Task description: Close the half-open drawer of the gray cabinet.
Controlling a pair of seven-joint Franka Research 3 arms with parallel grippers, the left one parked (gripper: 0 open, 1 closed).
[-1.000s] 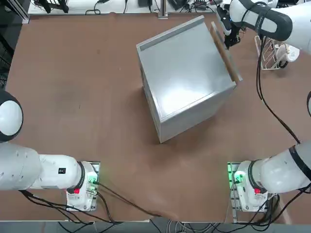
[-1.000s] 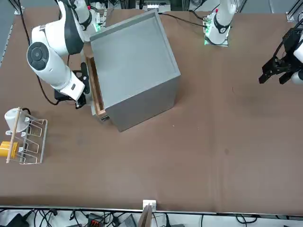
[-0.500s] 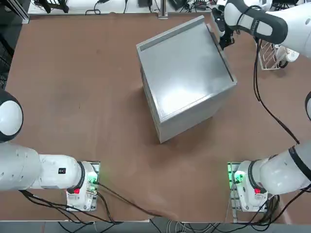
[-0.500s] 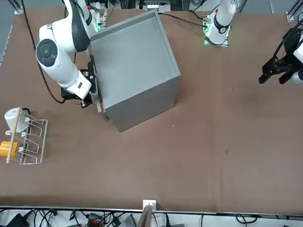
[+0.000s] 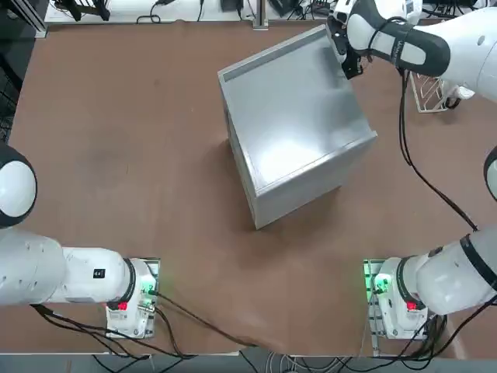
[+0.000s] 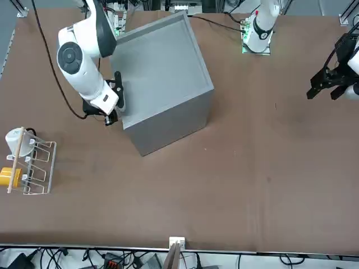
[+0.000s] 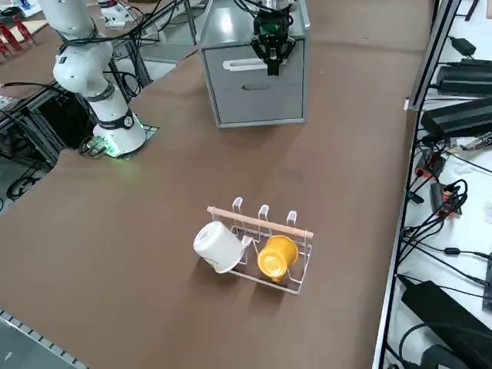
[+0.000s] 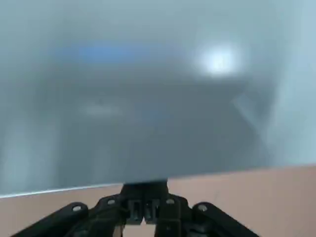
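The big boxy gray cabinet [image 5: 299, 124] of smooth matte panels sits toward 1 o'clock on the brown table [image 5: 116, 155]. Its shallow drawer [image 7: 257, 68] looks pushed home: from the right side its front panel lies flush with the cabinet face, and from overhead no tan wood sticks out. The right gripper [image 7: 274, 58], fingers together and holding nothing, rests against that upper front. I judge the job all but done; only backing the arm away seems left.
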